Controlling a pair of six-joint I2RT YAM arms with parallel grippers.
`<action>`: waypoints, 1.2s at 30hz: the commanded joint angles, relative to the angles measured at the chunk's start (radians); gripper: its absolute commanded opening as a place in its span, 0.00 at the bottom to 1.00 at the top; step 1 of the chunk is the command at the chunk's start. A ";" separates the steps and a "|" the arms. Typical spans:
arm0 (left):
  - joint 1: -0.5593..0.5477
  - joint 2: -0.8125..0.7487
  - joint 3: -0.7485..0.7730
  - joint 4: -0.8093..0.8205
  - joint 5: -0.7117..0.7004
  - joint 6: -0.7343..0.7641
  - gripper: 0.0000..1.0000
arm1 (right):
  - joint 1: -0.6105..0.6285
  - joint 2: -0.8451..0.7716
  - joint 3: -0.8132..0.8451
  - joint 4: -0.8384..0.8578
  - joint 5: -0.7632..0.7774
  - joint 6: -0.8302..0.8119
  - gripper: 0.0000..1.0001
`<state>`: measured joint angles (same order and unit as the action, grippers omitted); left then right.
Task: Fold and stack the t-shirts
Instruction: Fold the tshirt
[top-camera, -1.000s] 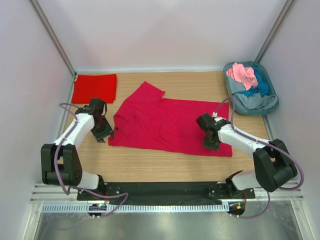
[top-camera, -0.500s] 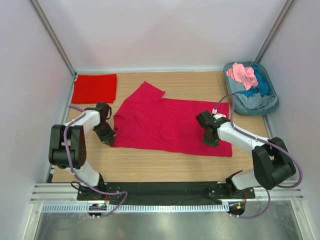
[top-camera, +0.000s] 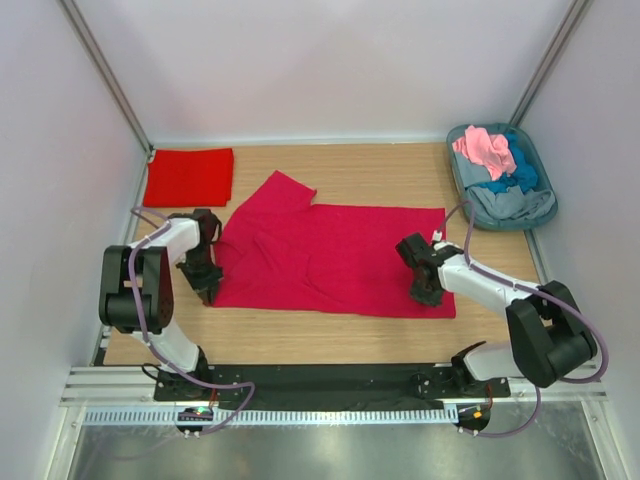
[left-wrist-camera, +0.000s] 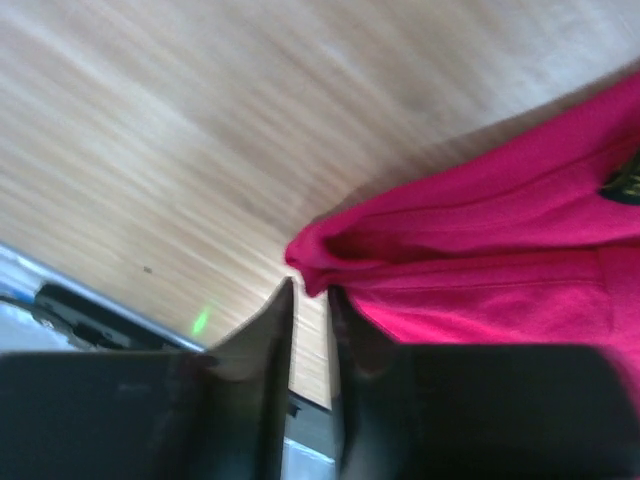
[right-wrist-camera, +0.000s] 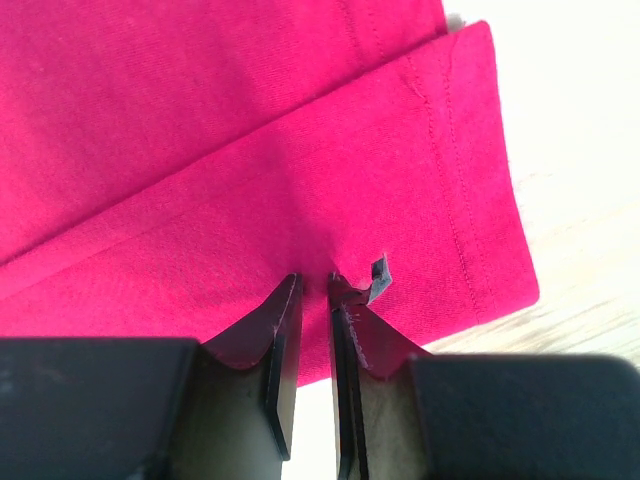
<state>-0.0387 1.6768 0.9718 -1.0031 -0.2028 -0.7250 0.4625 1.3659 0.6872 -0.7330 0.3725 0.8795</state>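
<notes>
A crimson t-shirt (top-camera: 330, 255) lies spread flat across the middle of the wooden table (top-camera: 300, 335). My left gripper (top-camera: 207, 283) sits at its near-left corner. In the left wrist view, that gripper (left-wrist-camera: 310, 290) is shut on the corner tip of the crimson t-shirt (left-wrist-camera: 480, 250). My right gripper (top-camera: 428, 288) rests on the shirt's near-right part, close to the hem. The right wrist view shows this gripper (right-wrist-camera: 315, 283) shut on top of the flat crimson t-shirt (right-wrist-camera: 250, 130). A folded scarlet t-shirt (top-camera: 190, 176) lies at the back left.
A grey-blue oval tub (top-camera: 456, 172) at the back right holds a pink t-shirt (top-camera: 485, 148), a blue one (top-camera: 522, 172) and a grey one (top-camera: 510, 205). White walls close in the table on both sides. A black rail runs along the near edge.
My left gripper has shut on the shirt's near-left corner. The crimson shirt has slid left and lies flatter, its sleeve shifted left. The right gripper has moved slightly nearer with the cloth.
</notes>
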 joint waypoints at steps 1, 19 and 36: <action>0.008 -0.051 -0.001 -0.072 -0.058 -0.034 0.23 | -0.001 -0.027 -0.025 -0.060 0.022 0.056 0.24; -0.004 0.136 0.692 0.328 0.410 0.097 0.59 | -0.018 -0.030 0.455 -0.017 -0.070 -0.261 0.45; -0.027 0.802 1.337 0.368 0.457 0.349 0.59 | -0.189 0.163 0.508 0.191 -0.360 -0.435 0.61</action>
<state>-0.0673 2.4355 2.2299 -0.6830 0.2111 -0.4088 0.2676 1.5208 1.2064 -0.6075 0.0704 0.4675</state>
